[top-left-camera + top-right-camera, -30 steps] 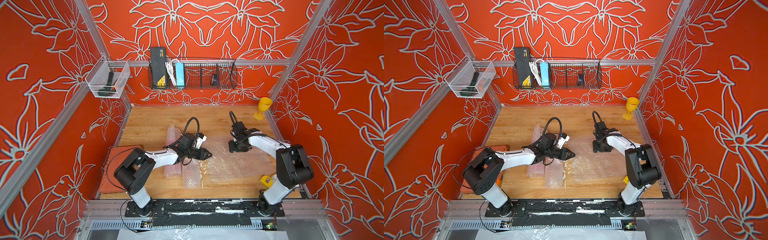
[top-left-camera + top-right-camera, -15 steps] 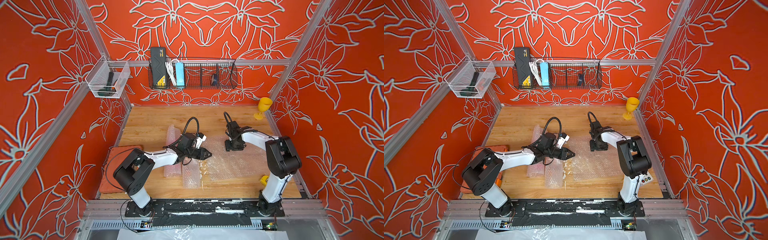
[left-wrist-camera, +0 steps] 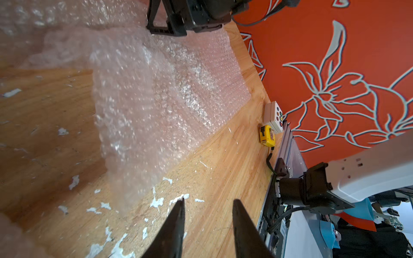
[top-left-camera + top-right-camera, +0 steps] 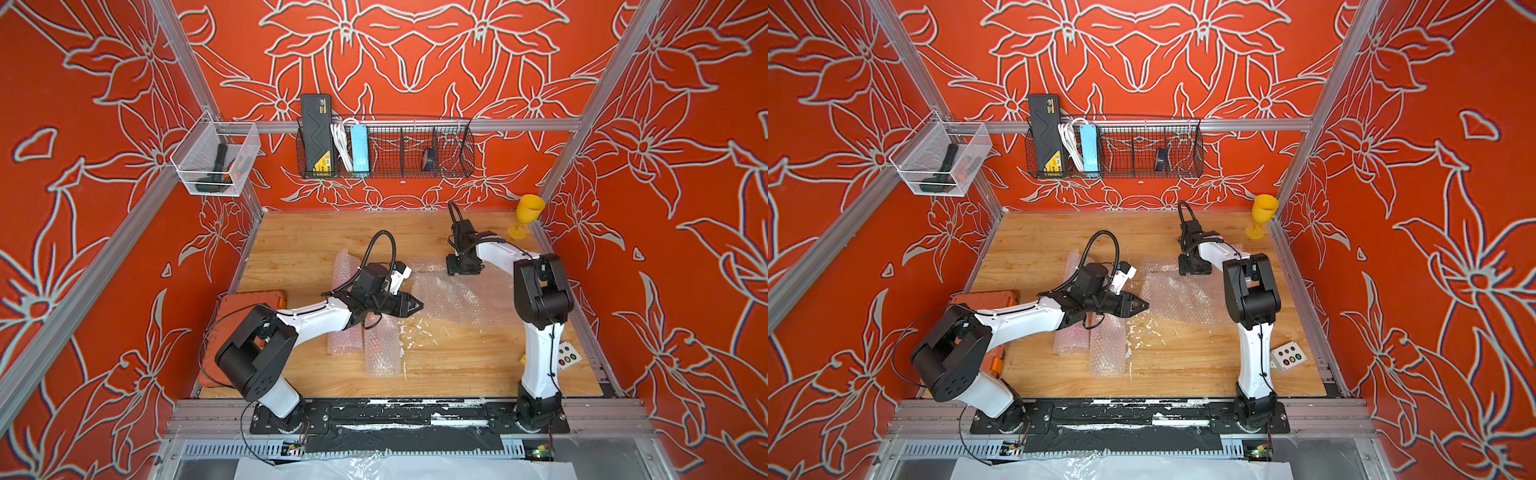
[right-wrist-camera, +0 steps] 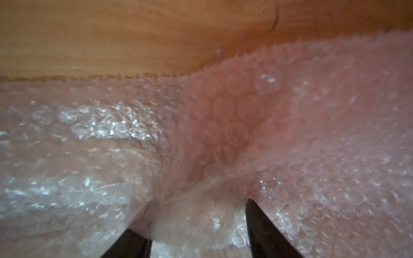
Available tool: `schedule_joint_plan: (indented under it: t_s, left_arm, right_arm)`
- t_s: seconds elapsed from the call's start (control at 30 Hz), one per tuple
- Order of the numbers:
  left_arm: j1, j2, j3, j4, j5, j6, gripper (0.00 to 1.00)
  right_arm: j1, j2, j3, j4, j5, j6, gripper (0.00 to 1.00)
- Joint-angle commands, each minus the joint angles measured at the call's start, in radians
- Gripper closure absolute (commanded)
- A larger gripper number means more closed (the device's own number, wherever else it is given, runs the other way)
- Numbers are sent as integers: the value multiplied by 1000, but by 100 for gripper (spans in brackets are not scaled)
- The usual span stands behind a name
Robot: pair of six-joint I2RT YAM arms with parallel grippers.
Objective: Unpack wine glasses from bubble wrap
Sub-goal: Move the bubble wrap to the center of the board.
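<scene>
A yellow wine glass [image 4: 527, 216] [image 4: 1262, 216] stands upright in the far right corner in both top views. One bubble wrap sheet [image 4: 465, 296] [image 3: 156, 93] lies spread flat right of centre. Two rolled bubble wrap tubes [image 4: 344, 336] [image 4: 382, 351] lie under my left arm; the left one shows a pink tint inside. My left gripper [image 4: 417, 306] [image 3: 210, 201] hovers open over bare wood at the flat sheet's near left edge, nothing between its fingers. My right gripper [image 4: 463, 271] [image 5: 196, 219] points down onto the sheet's far edge, jaws apart, with wrap bunched up between them.
An orange case [image 4: 249, 303] lies at the left table edge. A button box [image 4: 1288, 356] and a yellow tape measure [image 3: 267, 135] sit near the right edge. A wire basket [image 4: 386, 145] hangs on the back rail and a clear bin [image 4: 216, 160] on the left side rail.
My right arm folded in and its gripper slid back and left along the flat sheet's far edge. The left arm's elbow has shifted left and toward the front, its gripper almost staying put.
</scene>
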Motion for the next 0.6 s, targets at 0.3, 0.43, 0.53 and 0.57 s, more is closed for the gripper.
schedule_joint_plan:
  t_s: [0.3,0.43,0.53,0.57]
  left_arm:
    - [0,-12,-11,10,-6,2,64]
    - [0,-8,0,-7,-1,12,64]
    - [-1,-19,-4,-11,-9,13,64]
    - [0,-23,-7,-10,-14,12,64]
  right_arm:
    - [42,23,41,-60,-108,-53,36]
    - [40,101,139,-125,-84,-106,35]
    - [40,150,211,-149,-109,-114,35]
    - [40,161,228,-147,-118,-116,35]
